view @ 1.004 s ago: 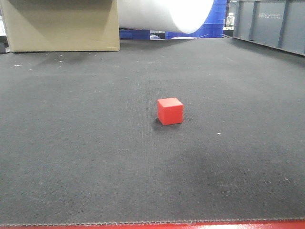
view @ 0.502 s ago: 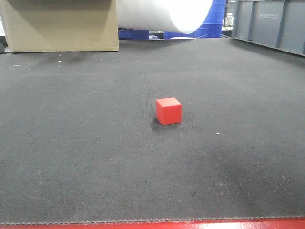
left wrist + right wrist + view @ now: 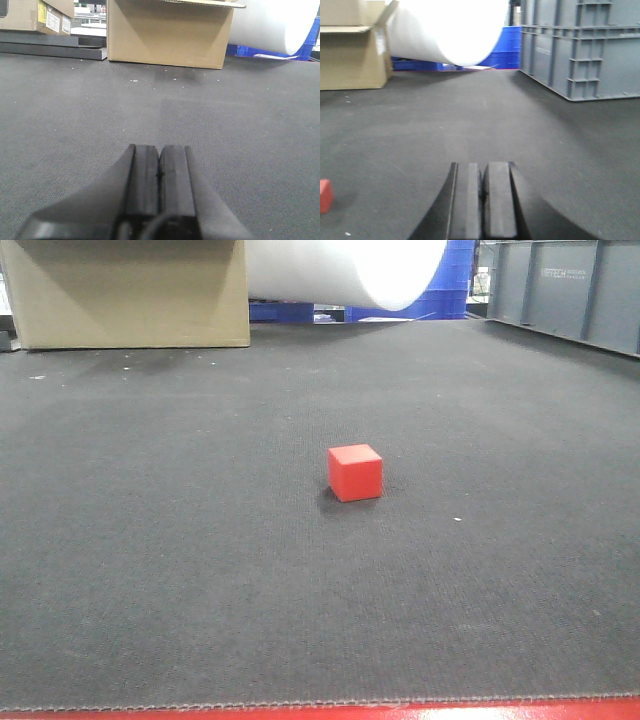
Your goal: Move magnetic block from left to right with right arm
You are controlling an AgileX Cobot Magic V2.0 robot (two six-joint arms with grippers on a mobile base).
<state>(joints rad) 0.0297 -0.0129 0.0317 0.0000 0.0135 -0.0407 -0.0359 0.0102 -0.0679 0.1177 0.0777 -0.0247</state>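
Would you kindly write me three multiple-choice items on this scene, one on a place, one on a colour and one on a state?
1. In the right wrist view, where does the small red cube appear?
A. at the far left edge
B. at the centre
C. at the far right edge

2. What colour are the crates behind the large white roll?
A. green
B. blue
C. yellow

3. How do the jaws of the dark right gripper stand?
A. wide open
B. closed on the cube
C. closed, holding nothing

Answers:
1. A, since only a part of the cube shows at the left border, low in the frame.
2. B, since blue plastic shows beside and under the roll.
3. C, since the pads meet with nothing between them while the cube rests apart on the dark grey mat.
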